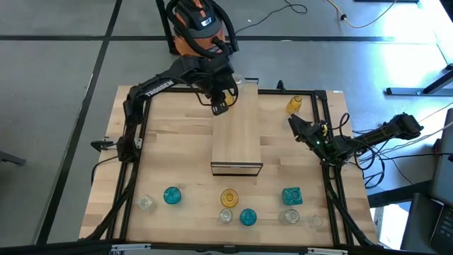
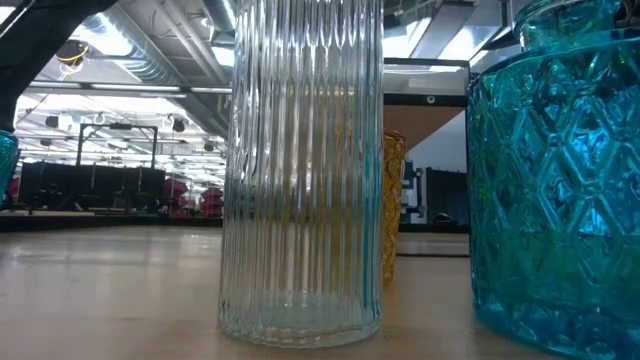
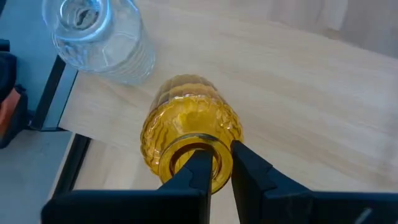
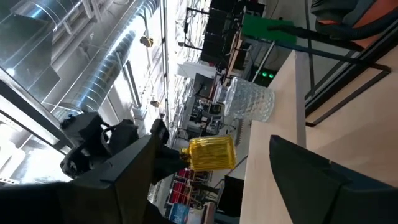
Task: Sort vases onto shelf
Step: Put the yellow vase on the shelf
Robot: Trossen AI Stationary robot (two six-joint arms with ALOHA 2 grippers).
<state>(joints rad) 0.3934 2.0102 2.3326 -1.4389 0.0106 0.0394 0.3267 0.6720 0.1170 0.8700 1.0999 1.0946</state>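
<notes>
My left gripper (image 1: pixel 221 108) is over the far end of the light-wood shelf (image 1: pixel 237 142), shut on an amber vase (image 3: pixel 186 127). A clear vase (image 3: pixel 99 37) stands beside it on the same wood surface. Near the table's front edge stand several more vases: teal (image 1: pixel 172 195), amber (image 1: pixel 228 197), teal (image 1: pixel 291 195) and clear (image 1: pixel 146 203). Another amber vase (image 1: pixel 294 105) stands at the far right. My right gripper (image 1: pixel 294 122) waits open just beside it, with nothing between its fingers. My left gripper holds the amber vase by the rim of its neck (image 3: pixel 222 163), one finger (image 3: pixel 200 168) inside the mouth and the other (image 3: pixel 249 168) outside. The fingers come slanting down from above. The vase stands roughly upright below them; whether its base touches the wood I cannot tell.
The black table frame (image 1: pixel 131 120) runs along the left, right and far edges. In the low view a ribbed clear vase (image 2: pixel 300 170) and a teal vase (image 2: pixel 555 170) stand close to the camera, an amber one (image 2: pixel 394 200) behind them. Bare tabletop lies left and right of the shelf.
</notes>
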